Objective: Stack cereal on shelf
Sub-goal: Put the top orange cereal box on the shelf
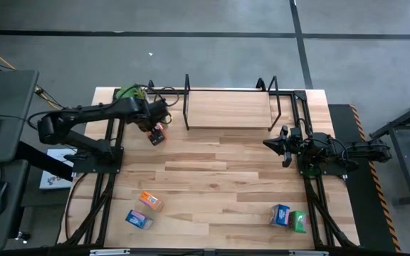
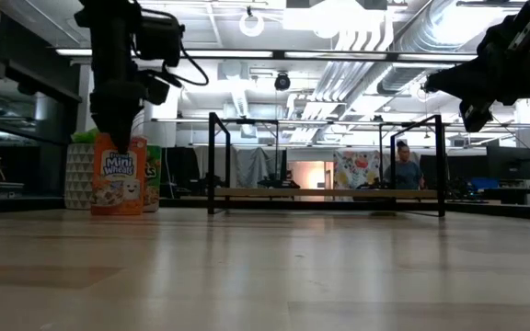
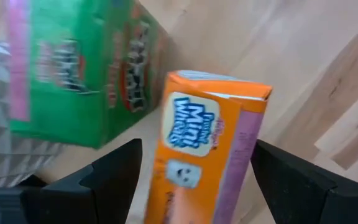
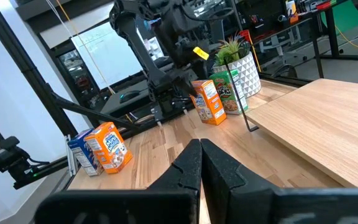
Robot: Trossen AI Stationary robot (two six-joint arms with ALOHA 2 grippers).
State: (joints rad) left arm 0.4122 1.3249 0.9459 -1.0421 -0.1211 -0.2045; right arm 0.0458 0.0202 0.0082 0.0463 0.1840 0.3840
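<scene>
The left fingers [image 3: 197, 180] stood released astride the orange box [image 3: 207, 155]; closing off-centre could topple it against the green box [image 3: 86, 74]. The right fingers [image 4: 201, 163] were clenched.

Tabletop [image 1: 212, 178]: pale wooden planks with visible grain, smooth with a soft sheen in the low view. Shelf [image 1: 230, 108]: thin black metal rods, matt, carrying a light wooden board of similar grain. Orange cereal box [image 3: 207, 152]: printed cardboard, slightly glossy, with crisp folded edges. Green cereal box [image 3: 82, 68]: the same printed card. Plant pot [image 4: 244, 71]: white, faceted surface, matt. Left gripper [image 3: 197, 180]: fingers [image 3: 114, 174] of dark matt plastic. Right gripper [image 4: 201, 163]: dark, smooth, matt fingers.
</scene>
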